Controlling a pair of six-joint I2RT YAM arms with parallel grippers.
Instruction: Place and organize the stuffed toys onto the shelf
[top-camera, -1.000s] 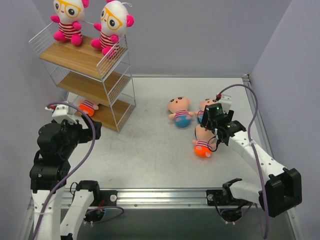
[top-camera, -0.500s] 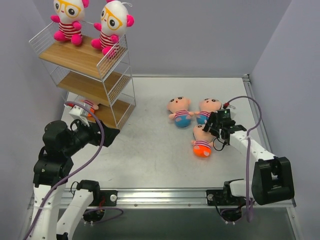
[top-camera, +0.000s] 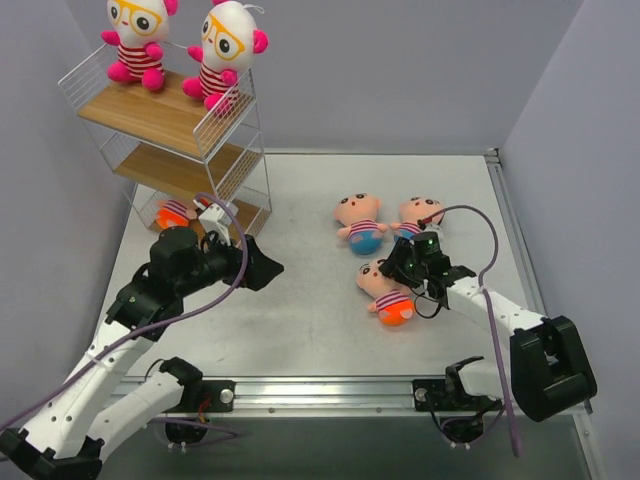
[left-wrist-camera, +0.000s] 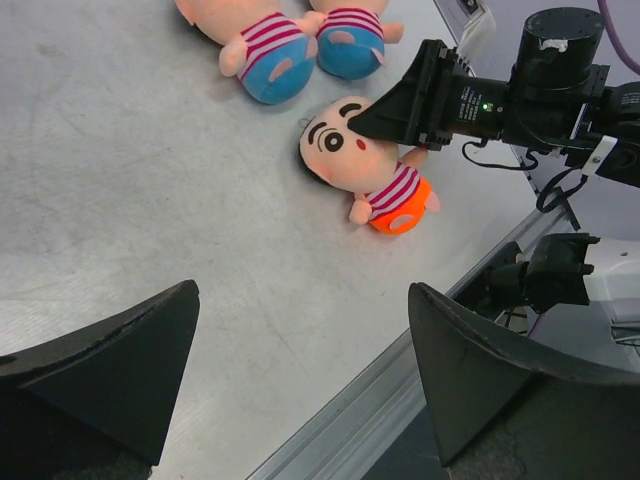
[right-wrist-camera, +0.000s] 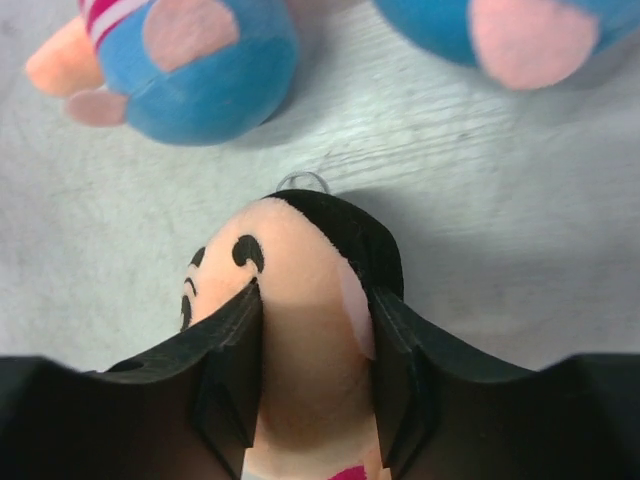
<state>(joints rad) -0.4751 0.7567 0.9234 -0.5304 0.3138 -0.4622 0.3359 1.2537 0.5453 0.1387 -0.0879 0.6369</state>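
The shelf (top-camera: 150, 122) stands at the far left, with two white-headed stuffed toys (top-camera: 138, 42) (top-camera: 222, 52) on its top board and an orange-bottomed one (top-camera: 175, 213) on the lowest board. On the table lie two blue-bottomed toys (top-camera: 360, 222) (top-camera: 415, 214). An orange-bottomed toy (top-camera: 385, 292) (left-wrist-camera: 362, 168) lies face up in front of them, and my right gripper (top-camera: 398, 268) (right-wrist-camera: 312, 335) is shut on its head, one finger on each side. Over the table's middle, right of the shelf's foot, my left gripper (top-camera: 264, 270) (left-wrist-camera: 300, 385) hangs open and holds nothing.
A metal rail (top-camera: 330, 385) runs along the table's near edge, and another (top-camera: 512, 230) along the right side. Grey walls close in the back and both sides. A purple cable (top-camera: 478, 225) loops over the right arm.
My left arm has swung from beside the shelf out to the right over the table. My right gripper has moved left and closed on the orange-bottomed toy's head, and the toy has shifted left.
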